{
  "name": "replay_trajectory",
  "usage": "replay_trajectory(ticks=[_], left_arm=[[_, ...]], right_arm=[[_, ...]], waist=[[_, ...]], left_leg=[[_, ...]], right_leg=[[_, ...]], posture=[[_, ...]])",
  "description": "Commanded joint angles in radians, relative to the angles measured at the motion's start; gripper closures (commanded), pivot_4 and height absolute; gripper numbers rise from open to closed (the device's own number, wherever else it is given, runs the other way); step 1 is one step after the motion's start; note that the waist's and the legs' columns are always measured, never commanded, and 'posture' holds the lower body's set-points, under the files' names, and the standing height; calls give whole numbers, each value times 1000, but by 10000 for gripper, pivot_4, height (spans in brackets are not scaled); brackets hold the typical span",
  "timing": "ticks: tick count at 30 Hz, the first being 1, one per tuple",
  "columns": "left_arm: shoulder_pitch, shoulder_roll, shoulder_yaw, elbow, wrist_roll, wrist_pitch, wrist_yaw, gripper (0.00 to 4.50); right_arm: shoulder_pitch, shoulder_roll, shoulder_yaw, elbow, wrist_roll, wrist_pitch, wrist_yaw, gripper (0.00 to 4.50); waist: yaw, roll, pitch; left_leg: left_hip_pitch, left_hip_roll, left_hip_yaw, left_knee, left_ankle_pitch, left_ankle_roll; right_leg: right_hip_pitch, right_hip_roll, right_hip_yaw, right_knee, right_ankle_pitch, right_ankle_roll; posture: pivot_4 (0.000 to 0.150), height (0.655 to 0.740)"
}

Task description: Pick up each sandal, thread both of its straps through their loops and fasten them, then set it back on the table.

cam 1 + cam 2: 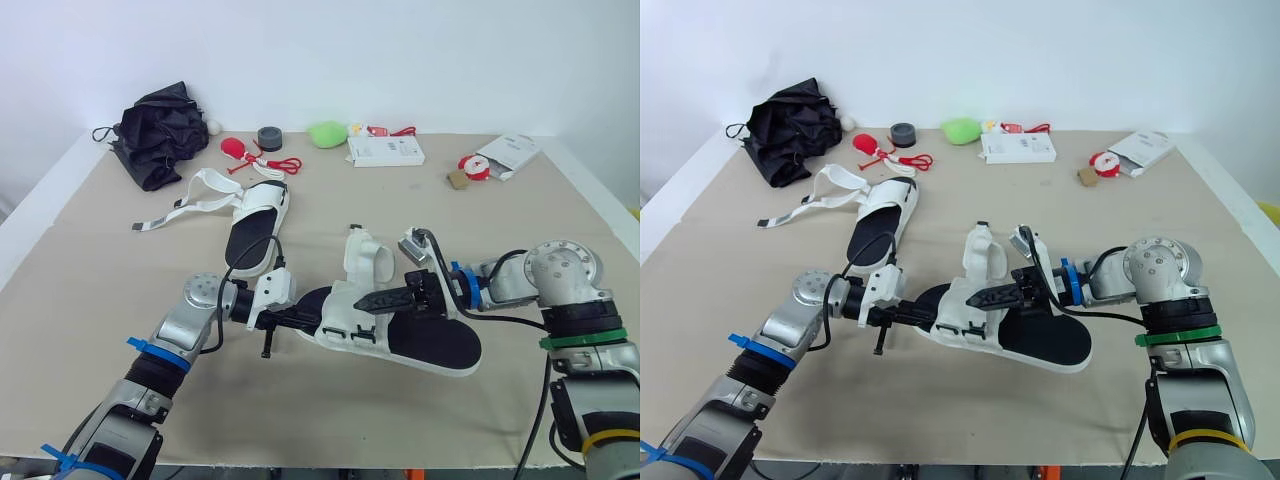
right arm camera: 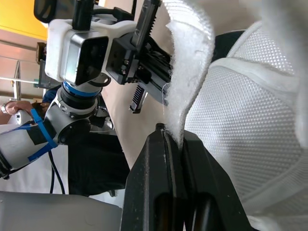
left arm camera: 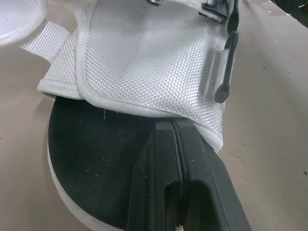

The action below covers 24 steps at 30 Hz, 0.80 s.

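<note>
The near sandal, black footbed and white mesh upper, lies mid-table between my two grippers. My left gripper reaches in over its toe end. In the left wrist view its fingertips are pressed together at the hem of the mesh upper, above the black footbed. My right gripper comes in from the heel side and is shut on a white strap, which stands up from the upper. The second sandal lies farther back on the left with its white straps spread loose on the table.
Along the back of the tan table lie a black folded umbrella, red items, a grey tape roll, a green object, a white box and a white packet.
</note>
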Motion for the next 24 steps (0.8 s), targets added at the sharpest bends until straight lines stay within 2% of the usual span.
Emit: replay_trajectory(ticks=[1,4,10,16,24], left_arm=[[50,7,-76,78,65,40,-6,45000],[49,6,-77,77,65,41,-6,45000],[62,11,-78,67,65,43,-4,45000],[67,12,-78,63,66,41,-1,45000],[71,19,-83,63,73,40,-5,45000]], right_arm=[[1,23,-1,17,10,9,-57,44186],[8,46,21,48,-37,9,-91,44186],[-10,52,43,41,-36,9,-89,44186],[-24,32,23,2,62,9,-30,44186],[-20,20,6,9,109,9,-35,44186]], waist=[[0,0,0],[0,0,0],[-1,0,0],[-1,0,-1],[-1,0,-1]], left_leg=[[0,0,0,0,0,0],[0,0,0,0,0,0],[2,0,0,0,0,0],[2,0,0,0,0,0],[1,0,0,-1,0,0]], right_leg=[[0,0,0,0,0,0],[0,0,0,0,0,0],[1,1,-2,0,0,0],[1,1,-2,0,0,0],[1,1,-2,0,0,0]], posture=[[1500,7400],[1500,7400],[1500,7400],[1500,7400],[1500,7400]])
